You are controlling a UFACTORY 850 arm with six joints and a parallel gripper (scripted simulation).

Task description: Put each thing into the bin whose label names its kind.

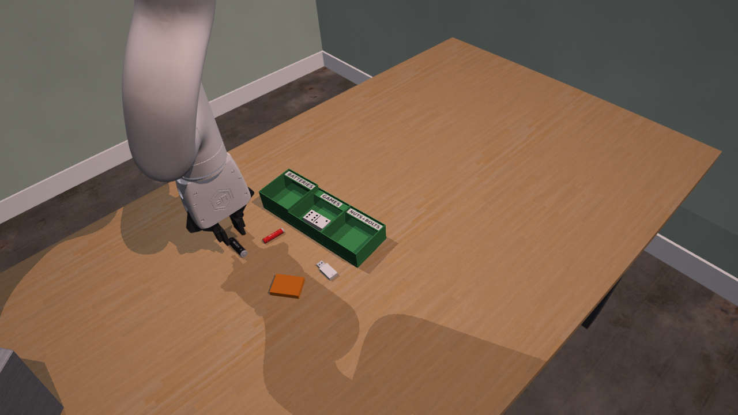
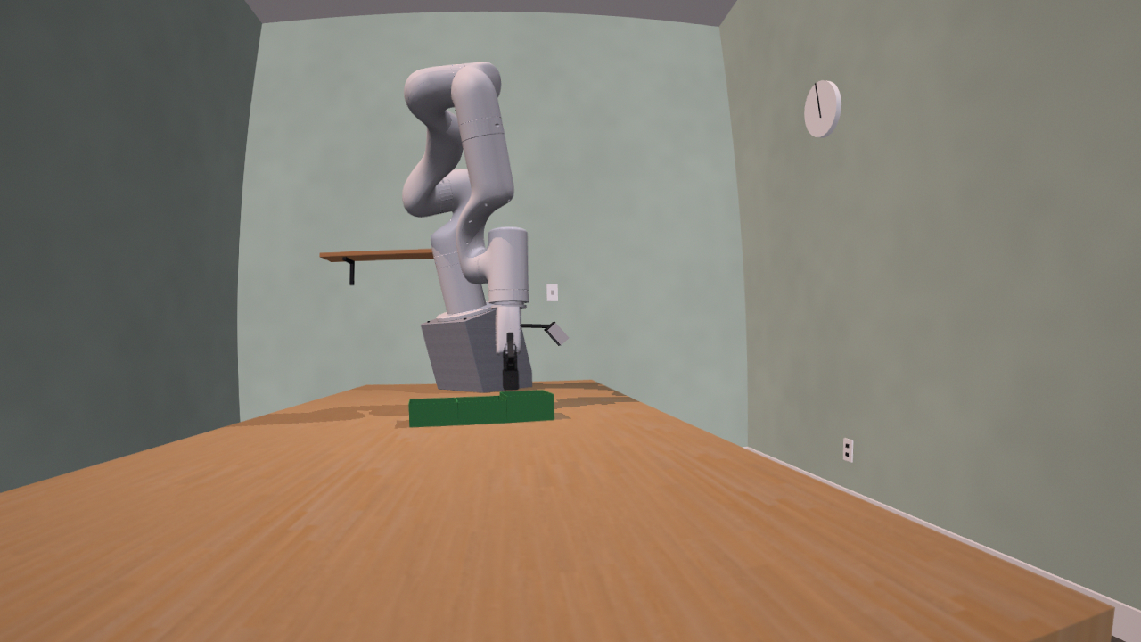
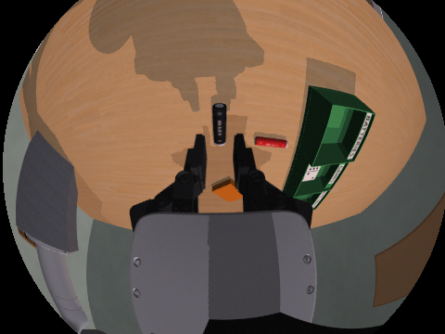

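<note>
The black battery (image 1: 238,246) lay on the table (image 1: 464,154), just ahead of the gripper (image 1: 230,233), whose fingers stood partly spread on nothing. A red battery (image 1: 273,236) lay nearby, beside the green bins (image 1: 361,252); a domino (image 1: 316,219) sat in GAMES.

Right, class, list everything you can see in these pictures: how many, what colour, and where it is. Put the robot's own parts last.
Table: one, light brown wood, fills most of the top view.
Bins: three, green, joined in a row mid-table, labelled BATTERIES, GAMES, NUTS+BOLTS.
Domino: one, white with black dots, in the GAMES bin.
Black battery: one, on the table just beyond the tool's fingertips.
Red battery: one, on the table beside the bins.
USB stick: one, white, in front of the bins.
Orange block: one, flat, nearer the camera.
Clock: one, white, on the wall.
Shelf: one, brown, on the back wall.
Arm: one, white.
Tool: one, partly open, holding nothing.
</note>
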